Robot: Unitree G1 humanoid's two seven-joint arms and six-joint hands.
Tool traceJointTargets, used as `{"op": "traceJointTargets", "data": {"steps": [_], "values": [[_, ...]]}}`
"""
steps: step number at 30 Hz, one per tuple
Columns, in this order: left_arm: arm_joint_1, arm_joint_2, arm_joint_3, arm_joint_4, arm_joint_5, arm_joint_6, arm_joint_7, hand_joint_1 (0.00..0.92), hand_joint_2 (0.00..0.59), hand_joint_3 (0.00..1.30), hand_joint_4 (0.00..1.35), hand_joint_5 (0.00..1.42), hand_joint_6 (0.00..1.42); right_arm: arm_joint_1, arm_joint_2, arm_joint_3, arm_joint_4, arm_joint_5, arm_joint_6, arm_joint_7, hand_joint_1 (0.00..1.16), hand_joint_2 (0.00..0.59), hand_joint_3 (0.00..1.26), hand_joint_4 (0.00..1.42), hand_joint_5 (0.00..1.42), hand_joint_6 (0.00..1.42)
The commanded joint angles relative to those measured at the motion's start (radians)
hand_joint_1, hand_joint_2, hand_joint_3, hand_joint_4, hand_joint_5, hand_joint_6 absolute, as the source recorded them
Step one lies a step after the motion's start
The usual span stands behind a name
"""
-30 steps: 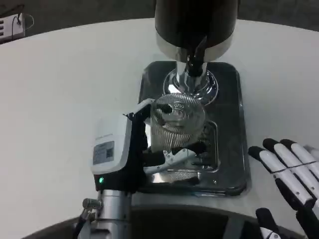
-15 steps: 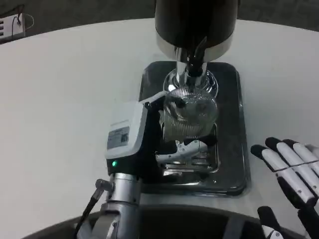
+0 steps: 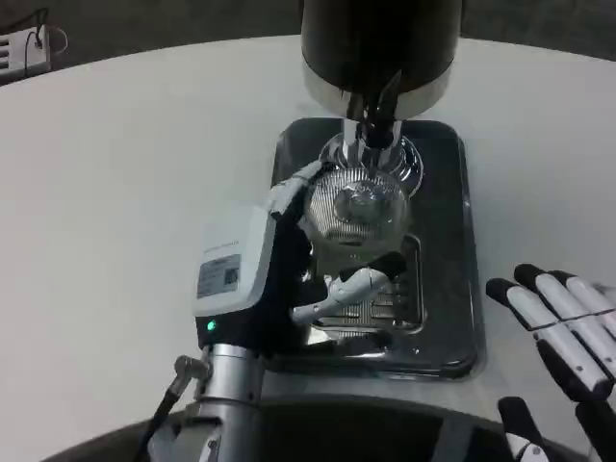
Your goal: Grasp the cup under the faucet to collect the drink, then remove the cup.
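Observation:
A clear ribbed cup (image 3: pixel 358 217) stands upright on the dark metal drip tray (image 3: pixel 448 318), directly below the black faucet (image 3: pixel 378 114) of the dark drink dispenser (image 3: pixel 377 43). My left hand (image 3: pixel 279 289) grips the cup from its left side, with one finger (image 3: pixel 348 289) wrapped across the cup's front. The cup's lower part is hidden by that hand. My right hand (image 3: pixel 563 337) lies at the lower right, beside the tray, its fingers stretched out and apart, holding nothing.
The white table (image 3: pixel 125 212) spreads wide to the left of the tray. A white power strip (image 3: pixel 21 48) sits at the far left corner. The table's front edge runs just below my left wrist.
My left hand has shifted the cup a little to the right and slightly away from me. The right hand has barely moved.

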Motion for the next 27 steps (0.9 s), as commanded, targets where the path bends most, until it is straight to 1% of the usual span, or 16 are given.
{"op": "traceJointTargets", "data": {"steps": [1,3,6,8,10,11,12,17,18,21,24,27], "values": [[0.019,0.016,0.001,-0.007,-0.027,-0.005,-0.041,0.127,0.040,0.10,0.08,0.42,0.43,0.002,0.003,0.006,0.006,0.010,0.001,0.005,0.22,0.558,0.12,0.07,0.11,0.16],[0.021,0.019,0.000,-0.015,-0.033,-0.008,-0.047,0.091,0.030,0.08,0.04,0.39,0.38,0.002,0.004,0.008,0.007,0.010,0.002,0.004,0.22,0.558,0.12,0.07,0.11,0.16],[0.036,0.022,0.003,-0.043,-0.045,-0.013,-0.052,0.043,0.009,0.06,0.02,0.35,0.33,0.004,0.004,0.009,0.007,0.010,0.003,0.004,0.22,0.558,0.12,0.07,0.11,0.16],[0.071,0.025,0.013,-0.097,-0.058,-0.019,-0.059,0.004,0.000,0.05,0.01,0.33,0.31,0.004,0.005,0.009,0.007,0.011,0.003,0.004,0.22,0.558,0.12,0.07,0.11,0.16],[0.103,0.026,0.026,-0.149,-0.070,-0.016,-0.068,0.000,0.004,0.05,0.00,0.28,0.26,0.005,0.005,0.010,0.007,0.011,0.004,0.004,0.22,0.558,0.12,0.07,0.11,0.17],[0.136,0.024,0.040,-0.199,-0.081,-0.010,-0.072,0.000,0.009,0.05,0.00,0.27,0.25,0.005,0.005,0.010,0.007,0.012,0.005,0.005,0.22,0.558,0.12,0.07,0.11,0.17],[0.159,0.023,0.049,-0.236,-0.089,-0.004,-0.077,0.000,0.010,0.05,0.00,0.27,0.24,0.005,0.005,0.011,0.007,0.015,0.007,0.007,0.23,0.572,0.12,0.07,0.11,0.18],[0.262,0.032,0.098,-0.402,-0.116,0.003,-0.119,0.000,0.013,0.05,0.00,0.23,0.18,0.001,0.000,0.016,0.007,0.023,0.008,0.015,0.25,0.575,0.12,0.08,0.11,0.18],[0.280,0.029,0.110,-0.432,-0.130,0.001,-0.128,0.000,0.014,0.05,0.00,0.22,0.17,0.001,-0.001,0.017,0.007,0.024,0.007,0.016,0.25,0.565,0.12,0.08,0.11,0.18],[0.327,0.018,0.141,-0.519,-0.164,-0.005,-0.151,0.000,0.025,0.04,0.00,0.19,0.14,0.000,0.001,0.023,0.002,0.023,0.009,0.021,0.25,0.562,0.12,0.08,0.11,0.18],[0.372,0.007,0.165,-0.616,-0.203,-0.009,-0.189,0.000,0.052,0.04,0.00,0.14,0.10,0.006,0.007,0.030,-0.005,0.018,0.009,0.023,0.25,0.561,0.12,0.08,0.11,0.18],[0.396,-0.002,0.180,-0.701,-0.245,-0.006,-0.244,0.000,0.076,0.01,0.00,0.07,0.04,0.016,0.012,0.035,-0.011,0.012,0.008,0.021,0.26,0.561,0.12,0.08,0.11,0.18]]}}
